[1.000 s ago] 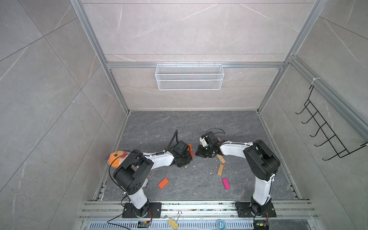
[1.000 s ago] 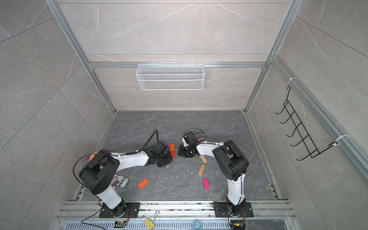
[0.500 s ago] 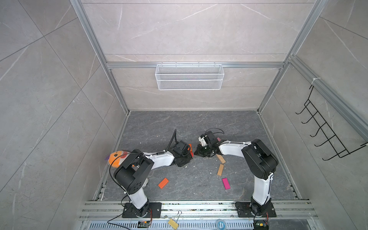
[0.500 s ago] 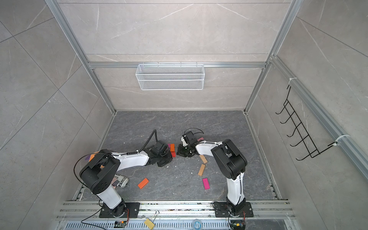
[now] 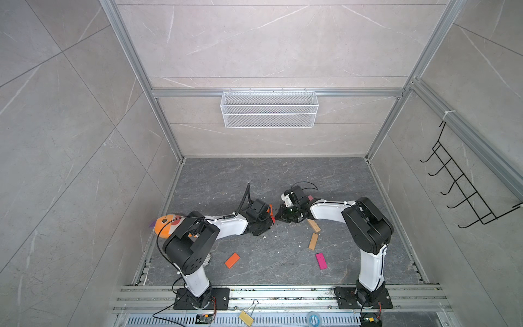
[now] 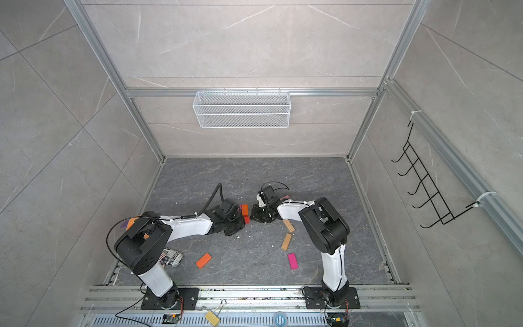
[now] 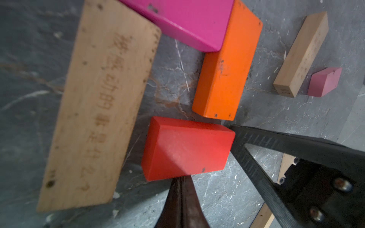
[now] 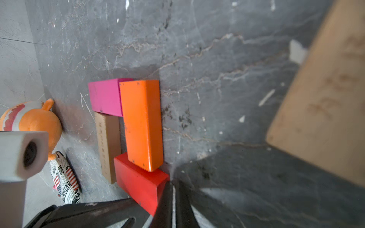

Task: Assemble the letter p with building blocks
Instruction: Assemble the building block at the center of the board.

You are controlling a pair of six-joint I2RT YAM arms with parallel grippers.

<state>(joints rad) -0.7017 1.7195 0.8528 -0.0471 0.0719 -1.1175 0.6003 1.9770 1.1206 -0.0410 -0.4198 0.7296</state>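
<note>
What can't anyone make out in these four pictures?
- Both top views: the left arm's black wrist hides the tan wooden stem block; the orange block and red block barely peek out.
- Left wrist view: the stem's engraved writing is too blurred to read; the frame edge cuts off the magenta block.
- Right wrist view: another tan wooden block is blurred and cut off.

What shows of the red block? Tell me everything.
The red block is a short, scuffed bar, seemingly painted wood, flat on the grey floor. It lies across the orange block's end, a gap from the tan stem. The shut left gripper touches one long side; the right gripper, one end.
</note>
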